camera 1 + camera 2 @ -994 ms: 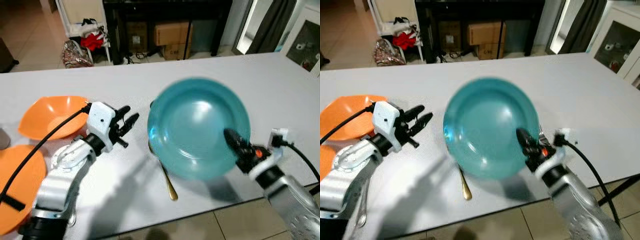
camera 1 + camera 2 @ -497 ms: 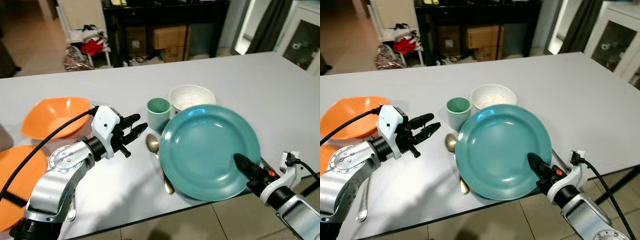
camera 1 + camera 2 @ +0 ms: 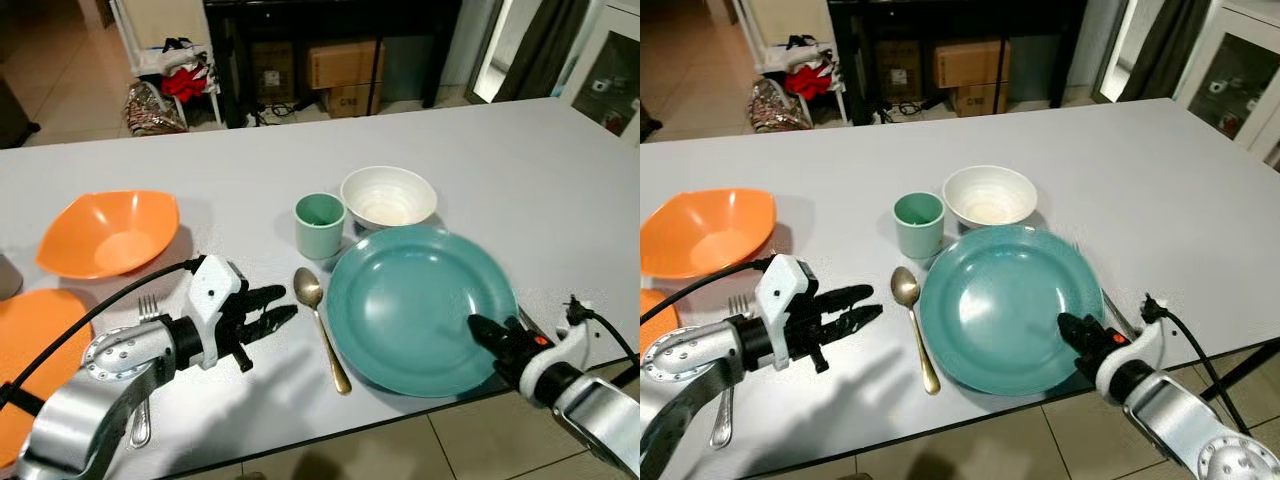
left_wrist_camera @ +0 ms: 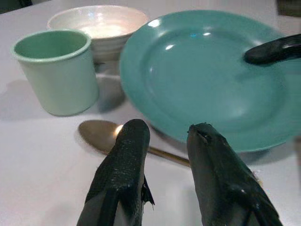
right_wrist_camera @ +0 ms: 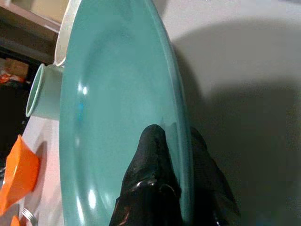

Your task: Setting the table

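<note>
I am still lowering the teal plate (image 3: 420, 305), tilted, near the table's (image 3: 560, 180) front edge, and my right gripper (image 3: 497, 342) is pinched on its rim at the front right — one black finger over the top face, the other under the lip, as the right wrist view shows (image 5: 162, 181). The plate's right rim sits over a fork (image 3: 1110, 312) lying beside it.

My left gripper (image 3: 270, 318) hovers low over the table to the plate's left, fingers (image 4: 127, 160) parted with nothing between them, tips aimed at the spoon (image 3: 318, 325). The spoon lies just beside the plate's left rim, bowl toward the far side, handle toward the front edge.

Behind the plate, the green cup (image 3: 319, 224) stands upright just past the spoon's bowl, and the white bowl (image 3: 388, 196) sits to its right, close to the plate's far rim.

Off toward the left edge — an orange bowl (image 3: 108, 232), an orange plate (image 3: 35, 360) at the front left corner, and a second fork (image 3: 140, 400) by my left arm.
</note>
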Available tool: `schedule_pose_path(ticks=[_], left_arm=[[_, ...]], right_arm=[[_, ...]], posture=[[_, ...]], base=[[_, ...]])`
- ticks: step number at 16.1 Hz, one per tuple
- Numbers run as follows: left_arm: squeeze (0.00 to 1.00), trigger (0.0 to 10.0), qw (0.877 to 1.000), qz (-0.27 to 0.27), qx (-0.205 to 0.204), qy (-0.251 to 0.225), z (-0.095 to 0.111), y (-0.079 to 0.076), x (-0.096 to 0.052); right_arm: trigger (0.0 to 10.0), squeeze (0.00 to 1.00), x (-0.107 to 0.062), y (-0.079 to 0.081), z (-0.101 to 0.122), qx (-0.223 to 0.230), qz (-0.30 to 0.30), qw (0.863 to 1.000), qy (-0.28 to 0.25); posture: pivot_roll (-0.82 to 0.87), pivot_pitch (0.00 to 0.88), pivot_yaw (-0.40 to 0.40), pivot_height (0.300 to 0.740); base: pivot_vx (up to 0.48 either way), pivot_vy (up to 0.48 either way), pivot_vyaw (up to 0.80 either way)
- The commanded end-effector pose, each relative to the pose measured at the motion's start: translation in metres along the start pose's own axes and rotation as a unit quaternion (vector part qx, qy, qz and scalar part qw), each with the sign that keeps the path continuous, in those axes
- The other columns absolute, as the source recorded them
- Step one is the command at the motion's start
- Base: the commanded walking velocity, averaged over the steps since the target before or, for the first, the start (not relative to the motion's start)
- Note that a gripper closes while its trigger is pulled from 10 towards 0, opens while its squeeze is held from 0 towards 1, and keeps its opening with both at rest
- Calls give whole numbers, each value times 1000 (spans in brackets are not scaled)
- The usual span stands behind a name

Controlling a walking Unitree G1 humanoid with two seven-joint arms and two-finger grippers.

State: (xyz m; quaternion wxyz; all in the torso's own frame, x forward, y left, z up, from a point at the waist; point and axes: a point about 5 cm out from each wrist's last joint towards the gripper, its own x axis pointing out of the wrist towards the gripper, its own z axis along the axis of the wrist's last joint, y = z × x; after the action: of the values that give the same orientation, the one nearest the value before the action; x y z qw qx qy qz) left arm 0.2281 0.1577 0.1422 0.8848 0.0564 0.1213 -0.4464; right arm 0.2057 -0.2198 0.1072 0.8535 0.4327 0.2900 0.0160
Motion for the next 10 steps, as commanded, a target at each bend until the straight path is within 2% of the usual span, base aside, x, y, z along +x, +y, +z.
schedule_pose_path(ticks=[1, 4, 7, 9, 10], left_arm=[[0, 10000, 1000, -21, 1, -4, 6, -6, -2], [0, 10000, 998, -63, -6, 3, 10, -17, -1], [0, 10000, 999, -52, -4, 6, 11, -12, 1], [0, 10000, 999, -51, -3, 10, 12, -12, 0], [0, 10000, 999, -51, -2, 12, 12, -11, 0]], right_arm=[[10000, 0, -1, -1, 5, 15, -1, 1000, -5], [10000, 0, 1, -10, 10, 38, -29, 999, -11], [10000, 0, 5, -15, 10, 69, -34, 997, -9], [10000, 16, 7, -16, 10, 74, -32, 997, -5], [10000, 451, 9, -16, 10, 75, -33, 997, -2]], posture=[[-47, 0, -18, 740], [-47, 0, -16, 740], [-47, 0, -9, 740], [-46, 0, -9, 740], [-44, 0, -8, 740]], base=[[0, 0, 0], [0, 0, 0], [0, 0, 0], [0, 0, 0], [0, 0, 0]])
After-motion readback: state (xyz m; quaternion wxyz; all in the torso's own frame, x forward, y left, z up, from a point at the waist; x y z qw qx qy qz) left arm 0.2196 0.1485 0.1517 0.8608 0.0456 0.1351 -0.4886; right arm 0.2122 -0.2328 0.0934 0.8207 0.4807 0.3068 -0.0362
